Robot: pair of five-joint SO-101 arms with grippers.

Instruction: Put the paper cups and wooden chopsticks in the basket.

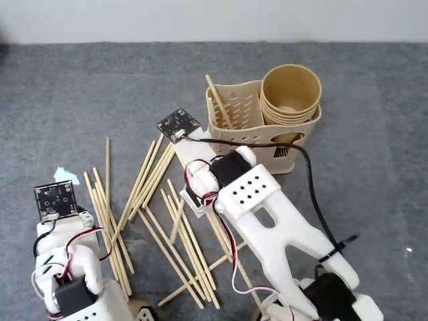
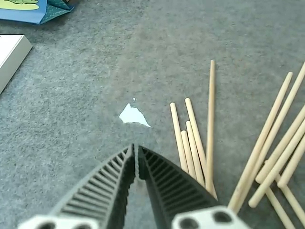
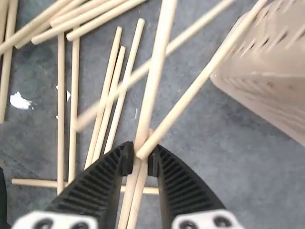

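Already in the basket (image 1: 234, 107): stacked paper cups (image 1: 291, 90). Strewn over the table beside it, wooden chopsticks (image 1: 148, 175): light, stiff, apt to roll, best pinched mid-length. Clamped in the right gripper (image 3: 139, 160), seemingly two, near their ends. Nothing in the closed left gripper (image 2: 137, 164).

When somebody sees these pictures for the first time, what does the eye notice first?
Many wooden chopsticks lie scattered over the grey table. The basket at the far side already holds stacked paper cups. The right gripper has its jaws closed on seemingly two chopsticks, near the basket.
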